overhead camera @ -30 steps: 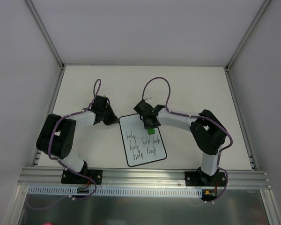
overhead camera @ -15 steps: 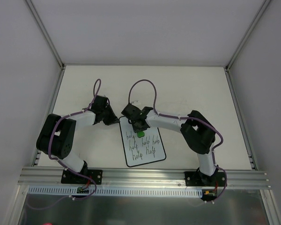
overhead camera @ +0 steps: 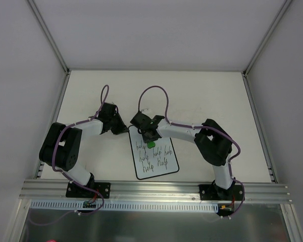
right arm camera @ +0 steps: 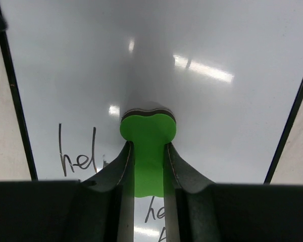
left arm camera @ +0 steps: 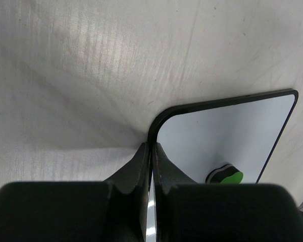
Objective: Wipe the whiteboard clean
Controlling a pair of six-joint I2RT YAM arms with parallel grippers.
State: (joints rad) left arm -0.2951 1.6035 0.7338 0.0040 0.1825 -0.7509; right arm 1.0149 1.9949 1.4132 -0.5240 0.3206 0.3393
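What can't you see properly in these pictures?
- Right wrist view: the right gripper covers the green eraser's lower half and the writing's lower lines on the whiteboard.
- Left wrist view: the left gripper hides the whiteboard's near edge and most of the eraser.
- Top view: the right arm covers the whiteboard's top part.

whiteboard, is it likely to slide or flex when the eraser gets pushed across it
Probably stiff: the whiteboard lies flat with a straight black rim. It looks thin and glossy, so likely light and apt to slide on the table; the left gripper pinching its edge should steady it while the right gripper presses the eraser.
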